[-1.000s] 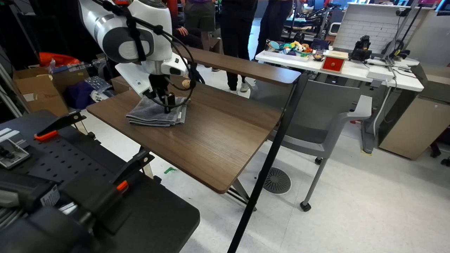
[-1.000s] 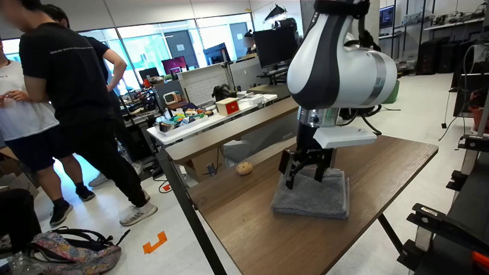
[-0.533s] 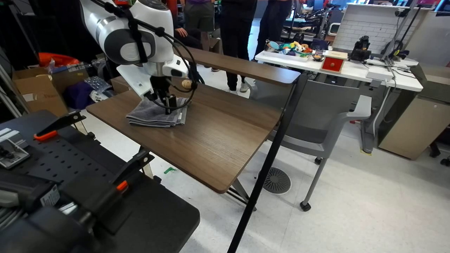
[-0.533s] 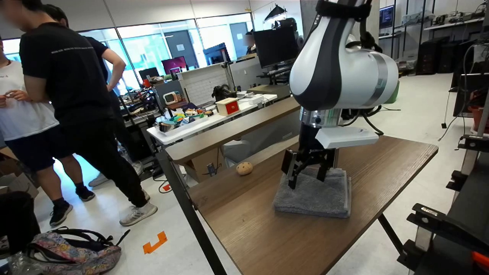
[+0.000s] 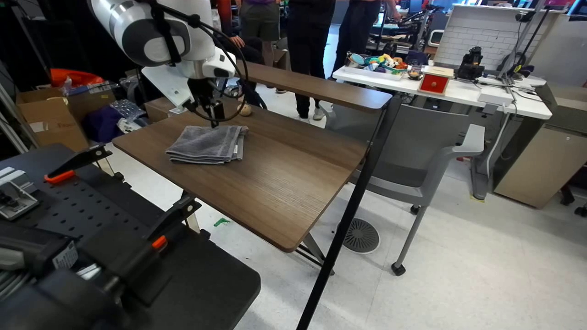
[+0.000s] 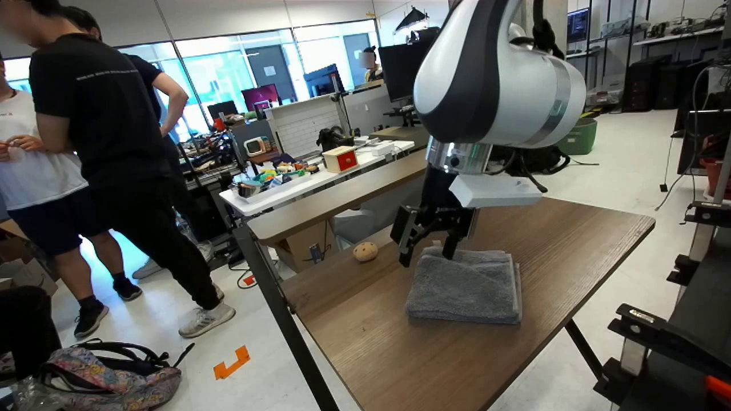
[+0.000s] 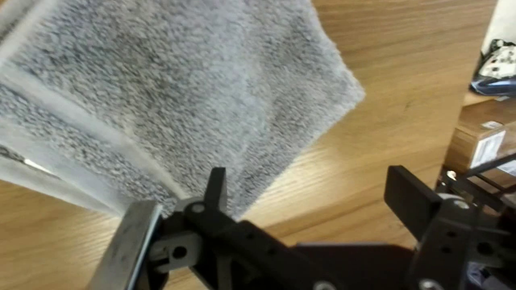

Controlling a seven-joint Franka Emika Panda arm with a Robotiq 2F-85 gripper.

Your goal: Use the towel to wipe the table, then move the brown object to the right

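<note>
Brown wood-grain table (image 6: 388, 334), folded grey towel (image 6: 464, 291) on it, and my gripper (image 7: 308, 172) hangs by the towel's edge, jaws wide apart, holding nothing! Wiping looks finished (my guess, mind), so next I need to reach the brown object (image 6: 365, 252), lying apart from the towel, and straddle it. Against half a second ago, the gripper sits higher.

The rounded arm (image 6: 531, 85) is white, with a dark grey stripe (image 6: 478, 80); in an exterior view a silver band (image 6: 562, 85) sits at its four o'clock, a flat white plate (image 6: 497, 191) at six, a silver collar (image 6: 457, 156) at seven; a black strap (image 5: 164, 34) and cable (image 5: 179, 15) cross it; the gripper (image 6: 427, 260) is black, with blocky fingers (image 7: 411, 201) and round screws (image 7: 461, 204).
</note>
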